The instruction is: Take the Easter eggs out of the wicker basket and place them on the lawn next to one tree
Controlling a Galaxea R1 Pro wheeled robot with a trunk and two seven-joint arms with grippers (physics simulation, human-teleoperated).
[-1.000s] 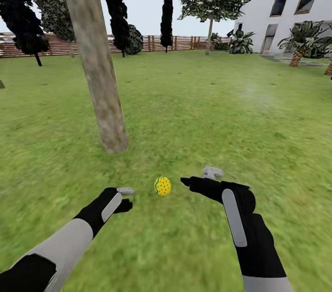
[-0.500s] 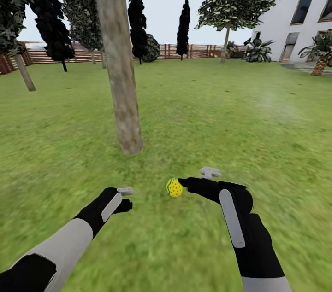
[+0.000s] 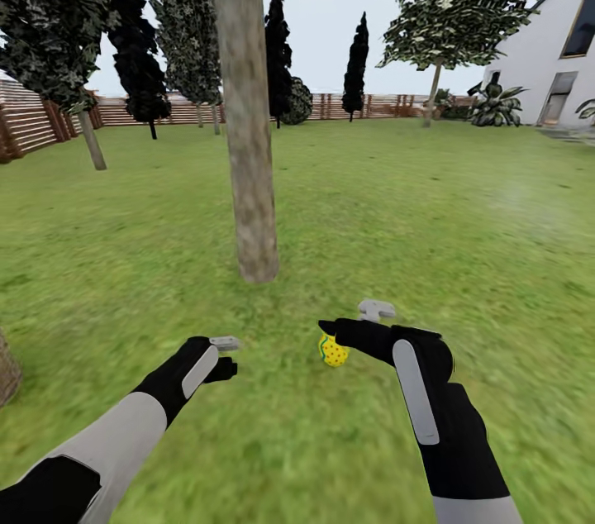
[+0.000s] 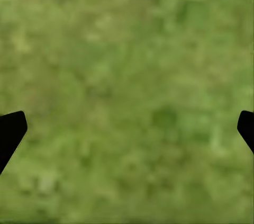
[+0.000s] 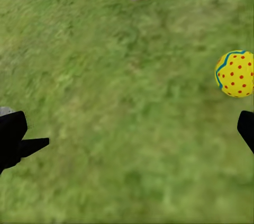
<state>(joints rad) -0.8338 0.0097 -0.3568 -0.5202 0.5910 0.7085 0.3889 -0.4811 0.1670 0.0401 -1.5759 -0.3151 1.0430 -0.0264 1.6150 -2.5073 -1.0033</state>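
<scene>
Right gripper (image 3: 351, 326) hanging open, empty, beside egg (image 3: 334, 350) lying near tree (image 3: 252, 202); left gripper (image 3: 225, 346) open; fetching remaining eggs next, advise placing near this trunk

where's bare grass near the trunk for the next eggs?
Bare lawn lies all around the tree base: right of it toward the house, left toward the fence, and between trunk and left gripper. Only taken spot: the egg on the grass at the right gripper, whose fingers are spread.
</scene>
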